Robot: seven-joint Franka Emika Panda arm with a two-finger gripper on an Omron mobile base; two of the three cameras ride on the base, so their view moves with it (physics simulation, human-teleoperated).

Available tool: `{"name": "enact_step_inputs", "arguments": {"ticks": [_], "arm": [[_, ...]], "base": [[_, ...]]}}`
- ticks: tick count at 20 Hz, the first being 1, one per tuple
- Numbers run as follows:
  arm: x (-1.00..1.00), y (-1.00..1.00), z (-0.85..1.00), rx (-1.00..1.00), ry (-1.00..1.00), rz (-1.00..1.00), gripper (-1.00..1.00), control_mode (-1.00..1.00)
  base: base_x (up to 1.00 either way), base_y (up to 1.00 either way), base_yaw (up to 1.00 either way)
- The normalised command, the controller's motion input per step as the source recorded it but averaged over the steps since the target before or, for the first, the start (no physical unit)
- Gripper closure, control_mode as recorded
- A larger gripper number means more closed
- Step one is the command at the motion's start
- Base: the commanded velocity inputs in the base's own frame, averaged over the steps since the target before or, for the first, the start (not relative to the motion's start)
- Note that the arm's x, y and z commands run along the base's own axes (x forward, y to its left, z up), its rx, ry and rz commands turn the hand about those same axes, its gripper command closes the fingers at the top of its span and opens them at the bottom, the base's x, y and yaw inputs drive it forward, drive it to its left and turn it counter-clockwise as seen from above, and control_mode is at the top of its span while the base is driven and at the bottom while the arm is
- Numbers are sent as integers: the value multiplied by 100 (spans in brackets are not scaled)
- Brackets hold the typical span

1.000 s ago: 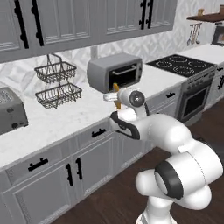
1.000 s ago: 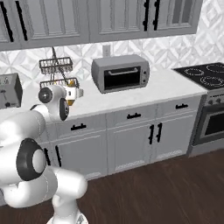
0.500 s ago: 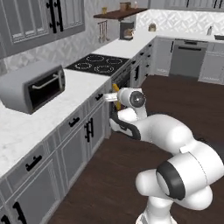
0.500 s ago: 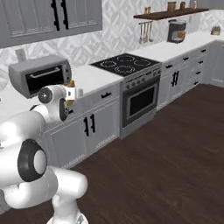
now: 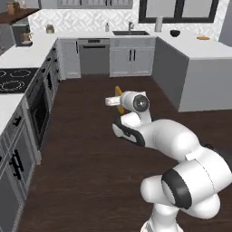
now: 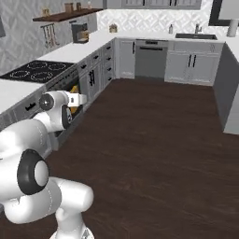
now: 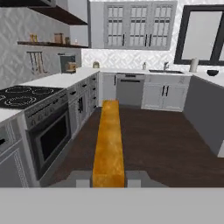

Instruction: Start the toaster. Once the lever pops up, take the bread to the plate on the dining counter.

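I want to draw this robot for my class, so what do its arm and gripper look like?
The arm is glossy white, made of fat rounded segments like big sausages. Where segments meet there are dark grey, almost black rings, and round grey caps sit on the sides of the joints. The gripper is a small white block on a round wrist, with two little light grey finger tips. No cables can be seen on it, just a small dark marking on its base.

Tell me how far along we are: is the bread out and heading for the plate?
Done, by the look of it: the bread is out and clamped edge-on in the pincer. In hand: carrying it above the dark wood floor, past the stove. Left: reaching the dining counter and setting the slice on the orange plate at its far end.
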Motion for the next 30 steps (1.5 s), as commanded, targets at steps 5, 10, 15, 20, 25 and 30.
{"name": "enact_step_inputs", "arguments": {"ticks": [5, 10, 15, 20, 25, 30], "arm": [[0, 0, 0, 0, 0, 0, 100, 100], [0, 0, 0, 0, 0, 0, 100, 100], [0, 0, 0, 0, 0, 0, 100, 100], [0, 0, 0, 0, 0, 0, 100, 100], [0, 0, 0, 0, 0, 0, 100, 100], [0, 0, 0, 0, 0, 0, 100, 100]], "base": [[12, -39, -76], [76, -37, -54], [100, -13, -29], [100, -22, -25], [100, -28, -31], [100, -23, -32]]}}
